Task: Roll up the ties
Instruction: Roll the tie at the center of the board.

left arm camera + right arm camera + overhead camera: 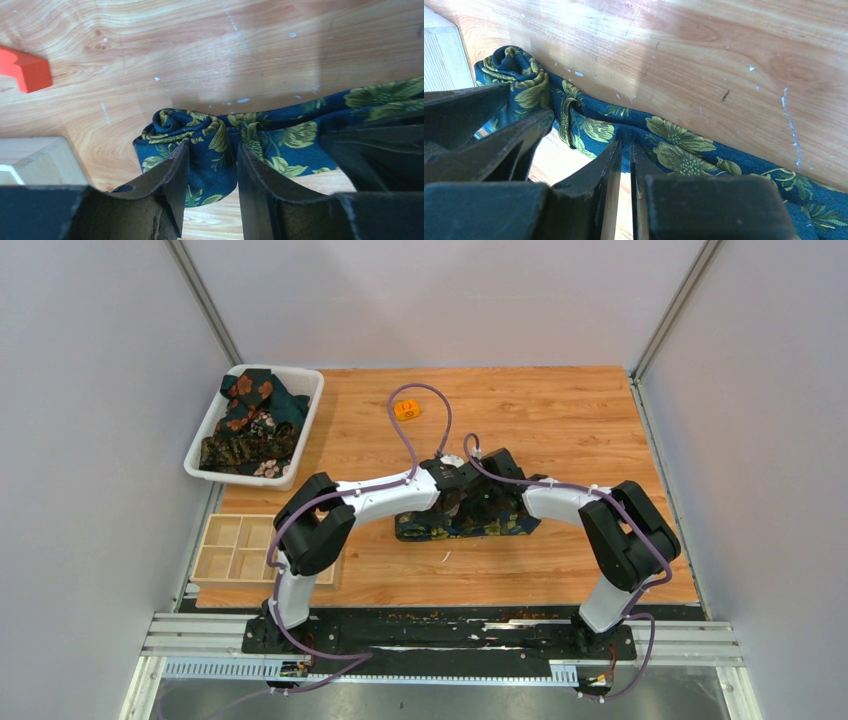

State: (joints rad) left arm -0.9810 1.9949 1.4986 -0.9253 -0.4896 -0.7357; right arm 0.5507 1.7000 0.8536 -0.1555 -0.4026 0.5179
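The navy tie [470, 525] with yellow-green flowers lies across the middle of the table, its left end wound into a small loose roll [175, 125]. My left gripper [212, 150] is opening around that rolled end, with fabric filling the gap between its fingers. My right gripper [626, 147] is shut on the near edge of the flat tie [684, 145], just right of the roll [519, 70]. In the top view both grippers, left [450, 495] and right [492, 498], meet over the tie and hide its middle. Other dark floral ties [250, 420] lie heaped in a bin.
The white bin [300, 385] stands at the back left. A wooden compartment tray [235, 550] sits at the front left, its corner close to the roll [35, 160]. An orange piece [405, 409] lies behind the arms.
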